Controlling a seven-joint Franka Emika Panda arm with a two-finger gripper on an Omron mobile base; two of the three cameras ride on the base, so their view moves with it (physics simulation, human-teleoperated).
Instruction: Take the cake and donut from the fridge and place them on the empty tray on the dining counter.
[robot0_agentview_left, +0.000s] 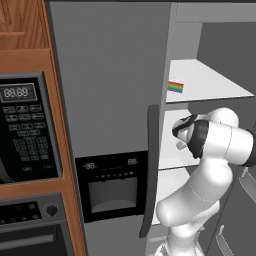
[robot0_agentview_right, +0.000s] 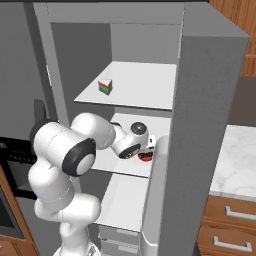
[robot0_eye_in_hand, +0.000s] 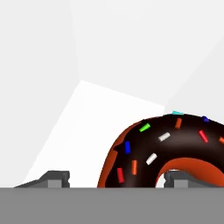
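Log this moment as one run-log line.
phase: reaching for donut | gripper: open, fingers straddling one side of the ring | donut: middle fridge shelf | cake: upper shelf, untouched

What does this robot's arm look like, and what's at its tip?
The arm is made of glossy white, rounded segments with black bands at the joints, and no loose cables show. Its gripper ends in two small dark grey, blocky fingertips.

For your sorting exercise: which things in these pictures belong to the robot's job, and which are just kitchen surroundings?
Belongs to the job:
chocolate-glazed ring donut with sprinkles
rainbow-layered cake wedge
tall grey fridge with white shelves
robot's two-finger gripper

Just surroundings:
black microwave in wooden cabinetry
white marble countertop over wooden drawers
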